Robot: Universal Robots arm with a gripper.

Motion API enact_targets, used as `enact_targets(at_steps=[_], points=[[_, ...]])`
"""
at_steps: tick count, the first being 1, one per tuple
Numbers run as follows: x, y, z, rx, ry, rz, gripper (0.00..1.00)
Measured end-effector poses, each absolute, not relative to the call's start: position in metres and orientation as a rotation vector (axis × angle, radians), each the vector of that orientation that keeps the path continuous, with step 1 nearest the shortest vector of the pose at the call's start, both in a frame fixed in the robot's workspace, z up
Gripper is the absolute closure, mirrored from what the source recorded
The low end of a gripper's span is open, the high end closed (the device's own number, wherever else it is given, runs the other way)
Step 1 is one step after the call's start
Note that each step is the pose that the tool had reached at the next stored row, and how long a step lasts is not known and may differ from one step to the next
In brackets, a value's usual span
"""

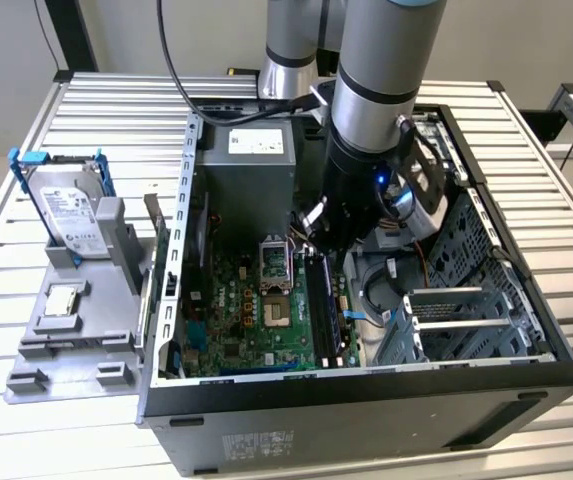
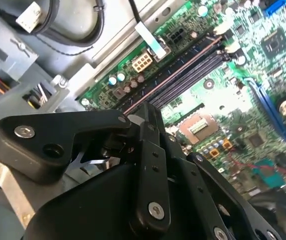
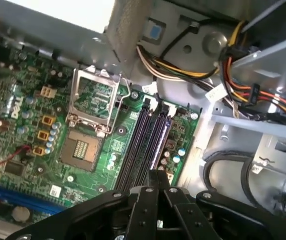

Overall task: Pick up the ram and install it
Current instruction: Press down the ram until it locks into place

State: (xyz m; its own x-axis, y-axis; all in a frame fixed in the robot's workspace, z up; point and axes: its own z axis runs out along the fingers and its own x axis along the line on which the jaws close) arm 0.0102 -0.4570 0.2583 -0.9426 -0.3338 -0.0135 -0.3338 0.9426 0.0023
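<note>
The ram (image 1: 332, 310) is a narrow blue stick standing on edge in one of the black slots of the green motherboard (image 1: 231, 330), inside the open computer case. In both wrist views it runs along the slots (image 3: 158, 137) (image 2: 182, 69). My gripper (image 1: 318, 238) hangs over the slots' back end, near the power supply. Its black fingers (image 3: 157, 175) (image 2: 150, 114) are pressed together with nothing showing between them. I cannot tell whether the tips touch the ram.
A silver hard drive (image 1: 71, 215) in a blue-handled bracket stands on a grey holder at the exterior view's left, outside the case. A processor socket (image 1: 274, 262) lies beside the slots. Loose cables (image 1: 371, 300) and a metal drive cage (image 1: 466, 320) crowd the exterior view's right side.
</note>
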Motion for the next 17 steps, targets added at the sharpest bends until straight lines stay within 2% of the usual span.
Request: enact_targets(at_steps=[17], points=[[0.0102, -0.4571, 0.2584, -0.996, 2.967, 0.012, 1.00]])
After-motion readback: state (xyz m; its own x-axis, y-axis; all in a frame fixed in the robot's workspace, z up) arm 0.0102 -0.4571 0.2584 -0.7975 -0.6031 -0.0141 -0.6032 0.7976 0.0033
